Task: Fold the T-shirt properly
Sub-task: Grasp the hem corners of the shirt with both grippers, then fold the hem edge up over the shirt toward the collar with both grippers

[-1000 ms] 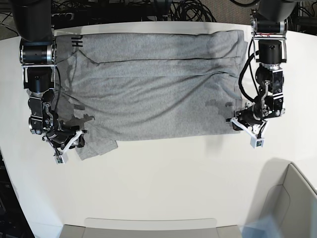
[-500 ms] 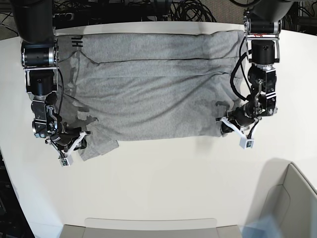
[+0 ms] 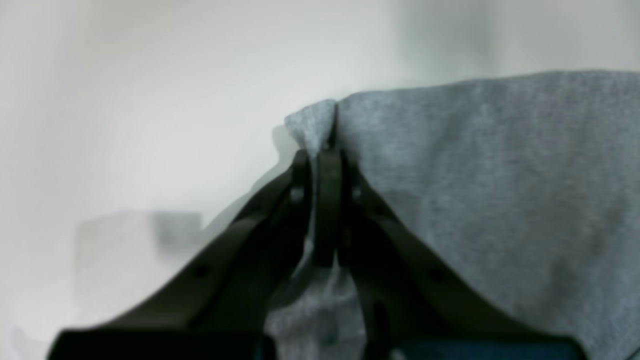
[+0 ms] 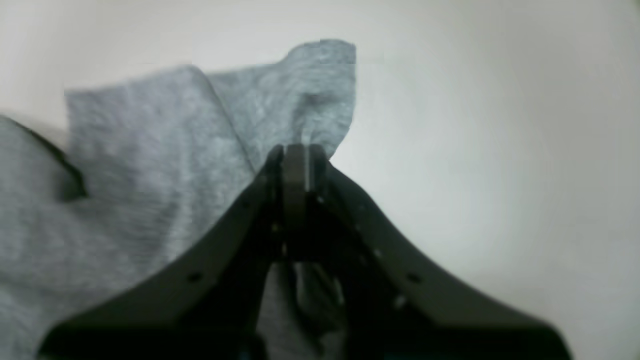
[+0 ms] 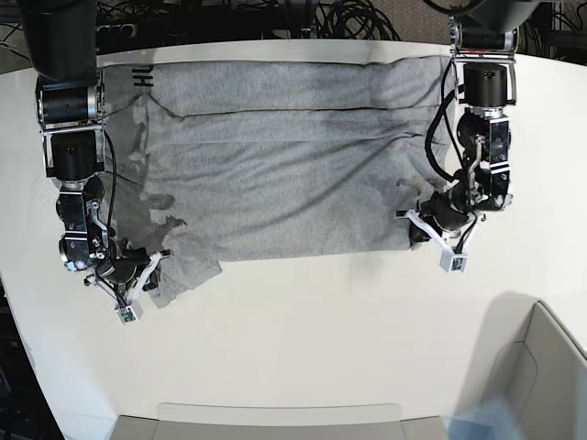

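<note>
The heather-grey T-shirt (image 5: 284, 165) lies spread flat across the far half of the white table (image 5: 303, 321), with black lettering (image 5: 142, 78) showing at its far left corner. My left gripper (image 5: 420, 231), on the right of the base view, is shut on the shirt's near right corner. In the left wrist view the gripper (image 3: 322, 152) pinches a small peak of the T-shirt (image 3: 500, 175). My right gripper (image 5: 147, 272) is shut on the near left sleeve flap. In the right wrist view that gripper (image 4: 296, 150) holds a raised fold of the T-shirt (image 4: 150, 175).
A grey bin (image 5: 541, 367) stands at the near right corner and a shallow tray edge (image 5: 275, 417) runs along the near side. Black cables (image 5: 348, 18) pile up behind the table's far edge.
Both grippers went from open to shut on the shirt's near edge. The left gripper slid inward onto the right corner, and the right gripper settled onto the sleeve flap.
</note>
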You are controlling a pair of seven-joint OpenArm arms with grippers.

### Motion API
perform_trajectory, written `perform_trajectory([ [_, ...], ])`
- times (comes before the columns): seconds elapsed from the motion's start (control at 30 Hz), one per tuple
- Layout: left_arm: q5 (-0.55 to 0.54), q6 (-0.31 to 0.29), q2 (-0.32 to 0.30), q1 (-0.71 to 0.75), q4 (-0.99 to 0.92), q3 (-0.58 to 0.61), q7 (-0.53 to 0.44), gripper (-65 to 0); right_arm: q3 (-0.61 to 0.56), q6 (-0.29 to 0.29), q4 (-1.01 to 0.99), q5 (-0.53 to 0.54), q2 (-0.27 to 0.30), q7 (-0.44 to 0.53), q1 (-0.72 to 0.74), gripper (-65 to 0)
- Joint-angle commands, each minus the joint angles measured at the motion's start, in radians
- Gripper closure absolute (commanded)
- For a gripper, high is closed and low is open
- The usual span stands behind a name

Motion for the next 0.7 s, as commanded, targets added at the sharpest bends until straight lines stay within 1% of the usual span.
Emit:
perform_trajectory([
  [0.0, -0.011, -0.002, -0.01, -0.015, 0.038, -0.002, -0.022, 0.0, 0.003, 0.003, 0.029, 0.009, 0.026, 0.0, 0.038, 0.0],
  [0.13, -0.011, 0.003, -0.012, 0.018, 0.096, -0.004, -0.022, 0.0, 0.003, 0.004, 0.093, 0.009, 0.034, -0.04, 0.025, 0.0],
  [0.2, -0.011, 0.003, -0.013, 0.036, 0.116, -0.004, -0.022, 0.0, 0.005, 0.004, 0.143, 0.011, 0.055, -0.058, -0.005, 0.0],
  [0.23, -0.011, 0.003, -0.013, 0.042, 0.125, -0.004, -0.022, 0.0, 0.005, 0.004, 0.163, 0.011, 0.057, -0.064, -0.015, 0.0],
  [0.3, -0.009, 0.003, -0.013, 0.065, 0.161, -0.035, -0.022, 0.0, 0.006, 0.004, 0.202, 0.011, 0.061, -0.083, -0.042, 0.0],
  [0.37, -0.011, 0.003, -0.012, 0.09, 0.199, -0.07, -0.017, 0.0, 0.034, 0.004, 0.244, 0.011, 0.067, -0.099, -0.071, 0.0],
  [0.5, -0.011, -0.002, -0.012, 0.103, 0.253, -0.119, 0.095, 0.0, 0.166, 0.004, 0.356, 0.011, 0.06, -0.158, -0.143, 0.0],
  [0.57, -0.011, -0.002, -0.012, 0.105, 0.282, -0.128, 0.124, 0.0, 0.189, 0.004, 0.417, 0.009, 0.06, -0.19, -0.177, 0.0],
  [0.67, -0.009, -0.002, -0.013, 0.136, 0.329, -0.127, 0.153, 0.0, 0.193, 0.004, 0.508, 0.009, 0.066, -0.227, -0.237, 0.0],
])
